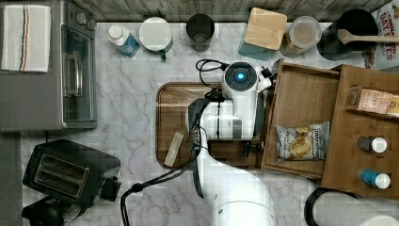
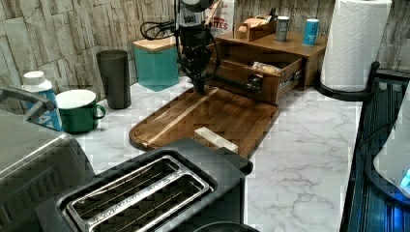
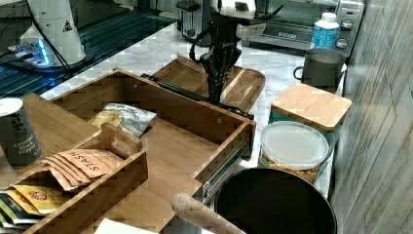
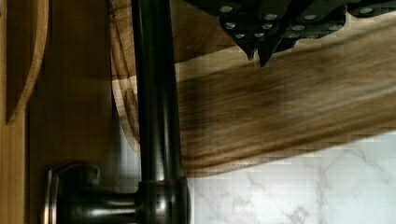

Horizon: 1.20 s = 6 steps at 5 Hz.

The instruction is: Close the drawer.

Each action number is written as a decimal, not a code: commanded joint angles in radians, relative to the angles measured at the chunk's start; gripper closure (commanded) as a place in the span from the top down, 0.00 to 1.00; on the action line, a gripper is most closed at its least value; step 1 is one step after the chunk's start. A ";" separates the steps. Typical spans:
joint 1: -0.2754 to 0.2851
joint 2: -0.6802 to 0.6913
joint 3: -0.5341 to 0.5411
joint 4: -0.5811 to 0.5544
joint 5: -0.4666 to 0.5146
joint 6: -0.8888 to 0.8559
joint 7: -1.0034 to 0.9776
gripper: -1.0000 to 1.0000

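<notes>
The drawer [image 3: 175,141], stiff wood on metal slides, should glide under a push on its front bar [image 4: 156,93]; the gripper [image 4: 258,52] hangs nearly closed, empty.

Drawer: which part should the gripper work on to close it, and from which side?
Use the dark bar handle on the front panel of the open drawer. Come from the tray side: the bar spans the front, standing off it, so the closed gripper can likely push it.

The gripper [image 2: 199,88] is hanging tip-down over the far end of the dark tray [image 2: 232,116] lying on the marble table [image 2: 300,159], just in front of the drawer [image 2: 261,79], which is standing pulled out with a chip bag [image 2: 267,68] lying inside.
</notes>
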 commanded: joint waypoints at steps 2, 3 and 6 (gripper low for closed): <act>-0.164 -0.070 -0.024 -0.002 -0.021 -0.018 -0.292 0.00; -0.223 -0.078 -0.040 -0.006 -0.017 0.032 -0.418 0.00; -0.391 -0.007 -0.133 0.194 0.127 -0.025 -0.604 0.00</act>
